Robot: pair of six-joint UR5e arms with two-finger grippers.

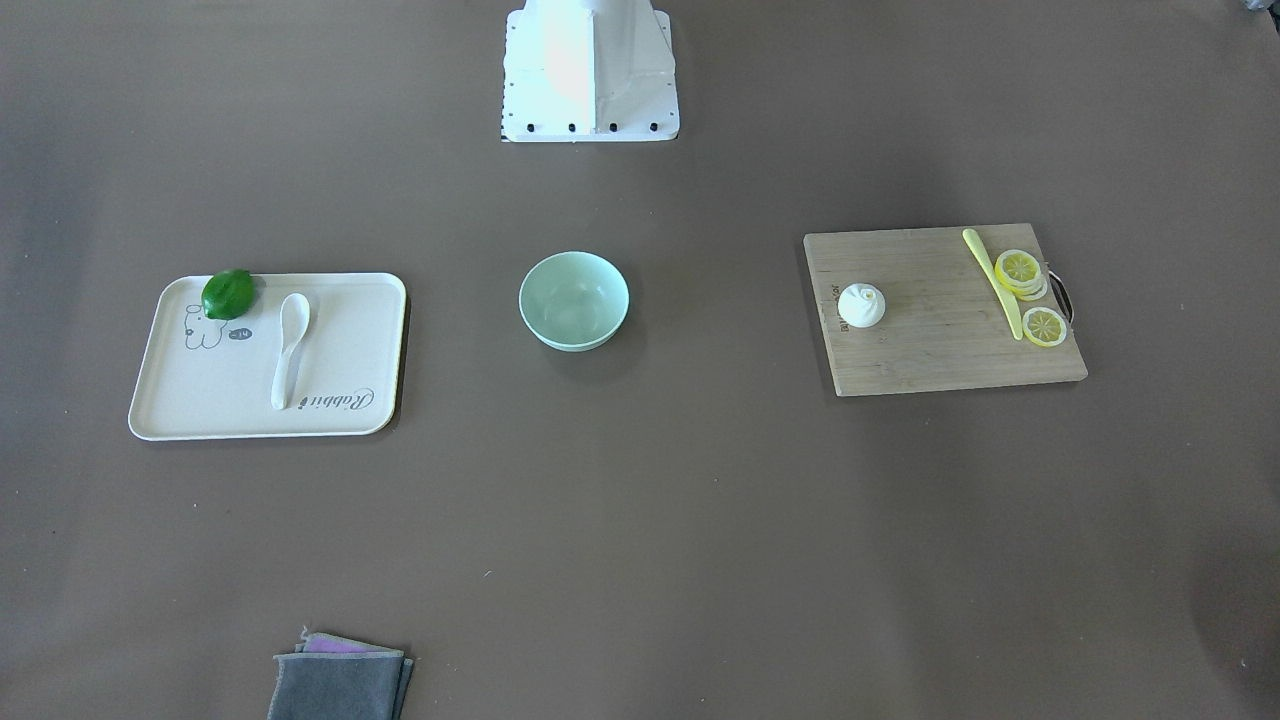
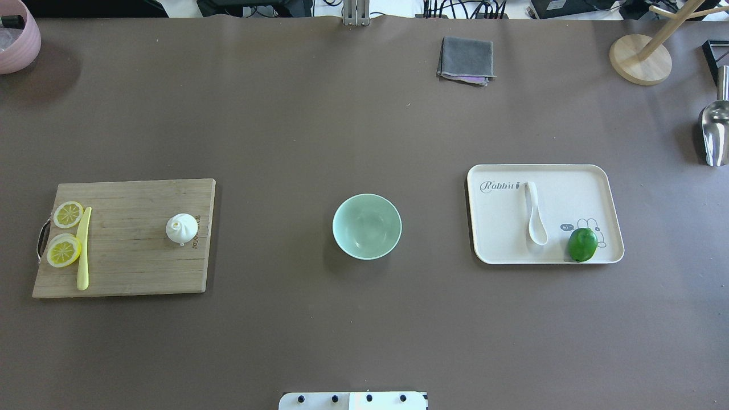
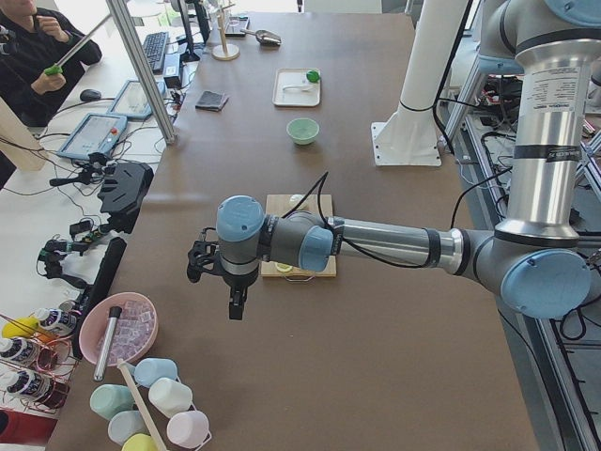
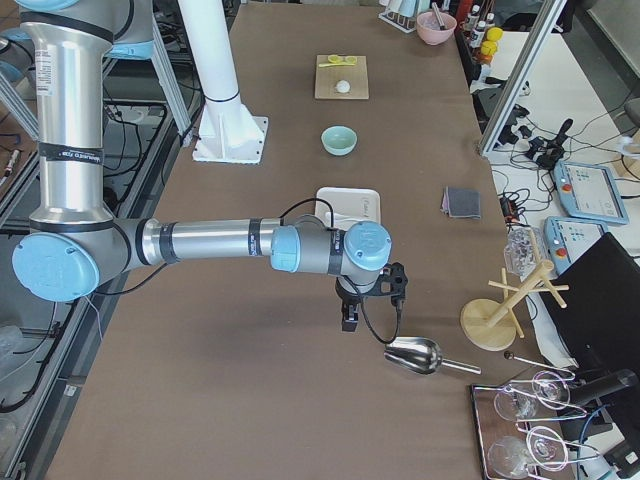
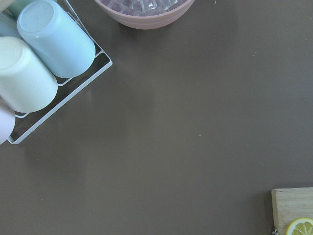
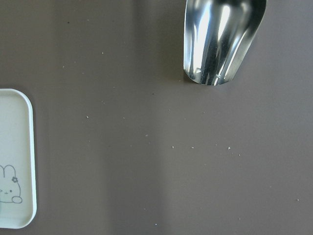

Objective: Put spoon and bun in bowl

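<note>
The white spoon (image 1: 290, 350) lies on a cream tray (image 1: 180, 420), handle away from the robot; it also shows in the overhead view (image 2: 535, 213). The white bun (image 1: 861, 305) sits on a wooden cutting board (image 1: 930, 360), also in the overhead view (image 2: 181, 228). The mint-green bowl (image 1: 574, 300) stands empty at the table's middle (image 2: 367, 226). My left gripper (image 3: 233, 305) hangs beyond the board's outer end; my right gripper (image 4: 349, 320) hangs beyond the tray, near a metal scoop (image 4: 415, 355). I cannot tell whether either is open or shut.
A green lime (image 2: 582, 244) lies on the tray. Lemon slices (image 2: 64, 249) and a pale-yellow knife (image 2: 84, 247) lie on the board. A folded grey cloth (image 2: 466, 60), a pink bowl (image 2: 17, 40), a wooden stand (image 2: 641, 57) and a cup rack (image 5: 44, 68) sit at the table's edges.
</note>
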